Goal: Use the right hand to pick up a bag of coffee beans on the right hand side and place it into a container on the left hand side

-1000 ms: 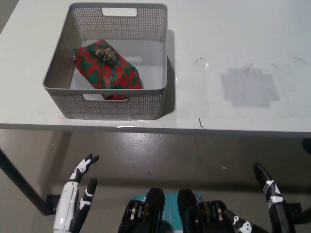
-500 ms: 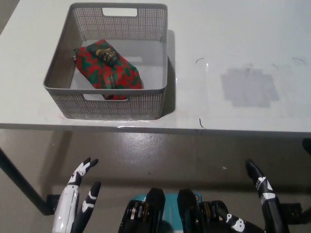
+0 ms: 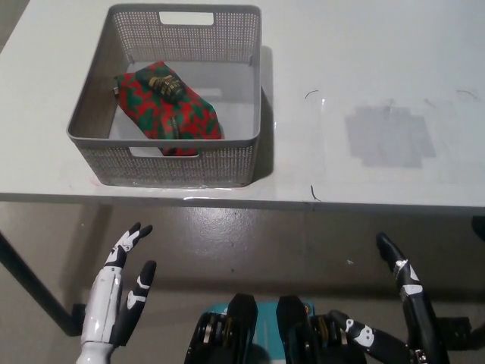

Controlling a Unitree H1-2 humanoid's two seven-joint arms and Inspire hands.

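Right hand (image 3: 402, 303) has crept up at lower right, fingers spread and empty. Left hand (image 3: 117, 296) has risen too, open at lower left. The coffee bag (image 3: 168, 106) sits unmoved in the basket (image 3: 95, 155), upper left.

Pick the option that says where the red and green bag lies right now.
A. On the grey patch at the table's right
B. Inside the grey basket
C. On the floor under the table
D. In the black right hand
B: the red and green bag lies inside the grey basket on the table's left, and neither hand touches it.
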